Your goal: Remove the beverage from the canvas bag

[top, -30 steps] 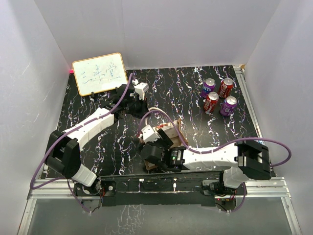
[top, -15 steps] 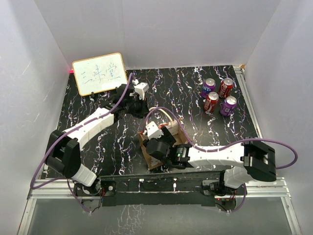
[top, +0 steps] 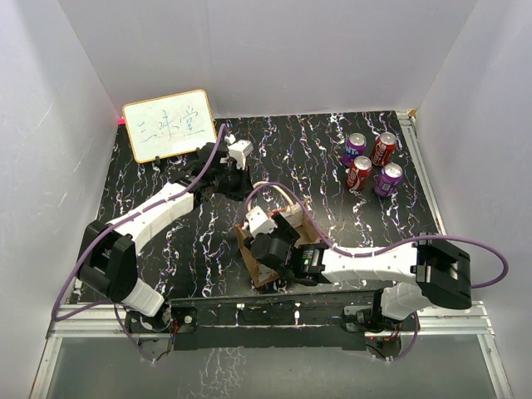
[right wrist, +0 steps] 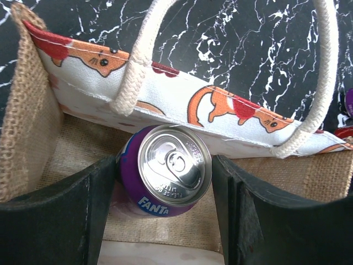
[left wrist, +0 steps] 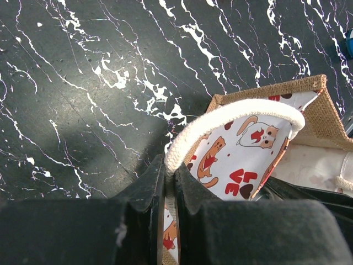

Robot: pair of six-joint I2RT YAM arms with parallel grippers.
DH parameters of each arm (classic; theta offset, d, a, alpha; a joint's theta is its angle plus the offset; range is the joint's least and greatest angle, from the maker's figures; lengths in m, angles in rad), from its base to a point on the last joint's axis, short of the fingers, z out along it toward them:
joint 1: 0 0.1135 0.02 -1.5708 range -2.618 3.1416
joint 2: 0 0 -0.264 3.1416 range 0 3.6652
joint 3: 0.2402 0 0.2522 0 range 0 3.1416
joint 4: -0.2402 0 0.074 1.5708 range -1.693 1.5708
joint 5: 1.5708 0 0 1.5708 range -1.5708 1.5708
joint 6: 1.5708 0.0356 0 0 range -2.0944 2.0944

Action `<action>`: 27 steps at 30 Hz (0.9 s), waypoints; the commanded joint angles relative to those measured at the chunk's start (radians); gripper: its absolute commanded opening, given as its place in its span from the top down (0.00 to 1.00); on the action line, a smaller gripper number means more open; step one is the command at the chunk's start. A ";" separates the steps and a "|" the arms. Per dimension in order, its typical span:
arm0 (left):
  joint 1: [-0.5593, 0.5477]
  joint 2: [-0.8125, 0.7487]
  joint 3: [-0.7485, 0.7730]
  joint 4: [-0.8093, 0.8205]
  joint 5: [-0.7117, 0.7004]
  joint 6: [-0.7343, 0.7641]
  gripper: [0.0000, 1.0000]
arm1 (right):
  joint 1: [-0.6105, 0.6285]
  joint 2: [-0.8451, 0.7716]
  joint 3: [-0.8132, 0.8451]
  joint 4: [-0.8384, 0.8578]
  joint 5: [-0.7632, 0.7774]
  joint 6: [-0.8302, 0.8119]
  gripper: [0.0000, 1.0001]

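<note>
The canvas bag [top: 249,259] stands open near the table's front middle, tan burlap with a cat-patterned pale side [right wrist: 220,107] and white rope handles. My left gripper [left wrist: 170,176] is shut on one white handle [left wrist: 237,107] at the bag's [left wrist: 325,113] back rim and holds it up; in the top view this gripper [top: 240,179] sits just behind the bag. My right gripper [right wrist: 165,190] is down inside the bag, jaws closed on an upright purple Fanta can [right wrist: 168,168]. The left finger touches the can; the right one touches it too. In the top view the right gripper [top: 278,243] hides the can.
Two purple cans [top: 355,147] and two red cans [top: 383,148] stand at the back right. A whiteboard [top: 170,125] leans at the back left. White walls enclose the table on three sides. The bag's second handle [right wrist: 326,72] arches over its far side.
My right gripper has shifted a little to the right; the bag's brown side now shows. The left arm has held still.
</note>
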 commanded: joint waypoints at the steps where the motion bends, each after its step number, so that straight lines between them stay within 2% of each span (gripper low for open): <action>1: 0.005 0.008 0.025 0.004 0.015 -0.004 1.00 | -0.019 -0.052 0.001 0.064 0.030 -0.112 0.66; 17: 0.005 0.009 0.025 0.002 0.014 -0.003 1.00 | -0.055 -0.033 0.029 0.106 0.081 -0.319 0.67; 27: 0.004 0.016 0.023 0.009 0.017 -0.004 1.00 | -0.065 -0.029 0.036 0.118 0.092 -0.385 0.68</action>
